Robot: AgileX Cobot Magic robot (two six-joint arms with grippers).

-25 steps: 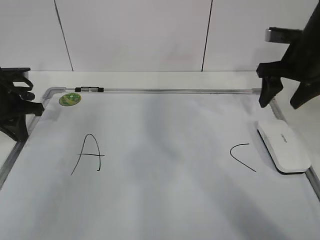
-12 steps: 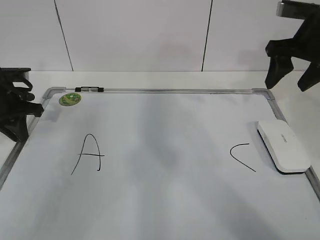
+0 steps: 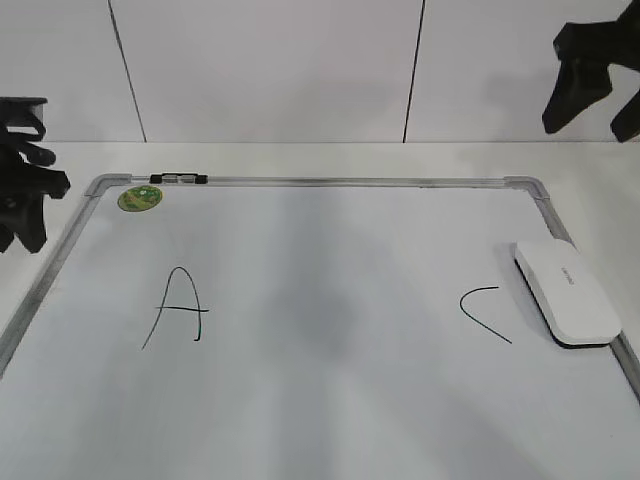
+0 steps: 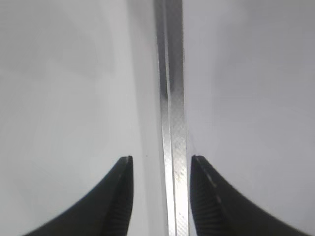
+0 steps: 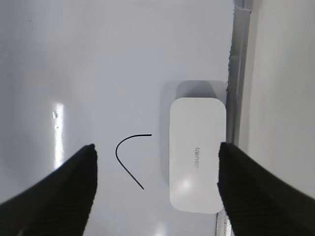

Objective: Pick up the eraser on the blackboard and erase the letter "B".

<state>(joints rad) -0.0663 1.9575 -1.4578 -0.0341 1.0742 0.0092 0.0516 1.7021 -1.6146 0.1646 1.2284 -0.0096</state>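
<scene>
Plain white desk (image 3: 300, 155), blackboard (image 3: 320, 182) shows just an A (image 3: 178, 306) and a curved stroke (image 3: 487, 313), no "B" left. Eraser (image 3: 567, 291) sits by the right frame with the right gripper (image 5: 155, 189) spread wide above it, left gripper (image 4: 161, 196) hangs open and empty over the frame. Looks like the job's basically done, so I'd say both arms just need to pull clear.

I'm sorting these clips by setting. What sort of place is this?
Probably a lab test bench: a whiteboard lies flat on a white table, with an eraser on it, plain white panel walls behind, and two black grippers, left and right, above it.

White eraser (image 3: 567, 292) flat on blackboard (image 3: 330, 400), seemingly B-less.
</scene>
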